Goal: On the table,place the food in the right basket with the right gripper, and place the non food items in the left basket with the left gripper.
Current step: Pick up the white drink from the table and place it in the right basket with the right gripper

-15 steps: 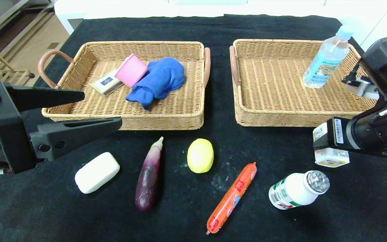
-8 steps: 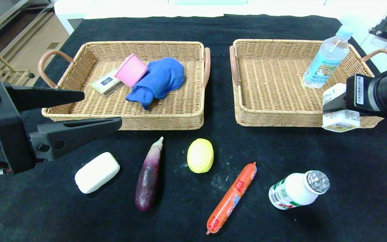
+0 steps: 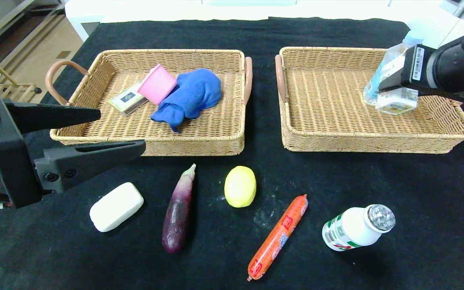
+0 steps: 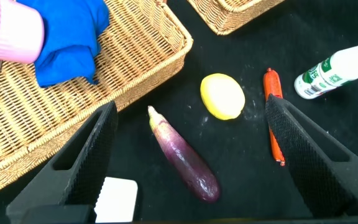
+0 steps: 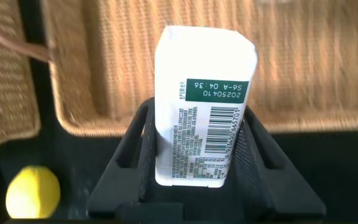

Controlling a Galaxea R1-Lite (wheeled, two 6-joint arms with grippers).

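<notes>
We see the right gripper (image 3: pixel 393 90) at the upper right of the head view, fingers clamped on the small white carton (image 3: pixel 397 102), which hangs over the far right part of the right basket (image 3: pixel 336 141); the arm cuts off most of the carton there, while the right wrist view shows it plainly (image 5: pixel 205 130) between the two black fingers. Behind the carton the clear water bottle (image 3: pixel 387 66) is mostly blocked, only its cap and some label showing, and we cannot tell whether carton and bottle touch. The basket's right handle is hidden by the arm. The left gripper (image 3: pixel 119 131) sits at the left edge of the head view, fingers spread wide and holding nothing, its body cropped by the frame and covering the near left corner of the left basket (image 3: pixel 199 147). That basket holds a pink cup (image 3: pixel 157 84) on its side, a blue cloth (image 3: pixel 189 96) against it, and a small flat box (image 3: pixel 126 100) partly under the cup. On the table (image 3: pixel 417 201), in a row across the lower frame: white bar (image 3: pixel 116 206), aubergine (image 3: pixel 179 211), yellow fruit (image 3: pixel 240 186), sausage (image 3: pixel 277 237), drink bottle (image 3: pixel 357 228) standing upright.
</notes>
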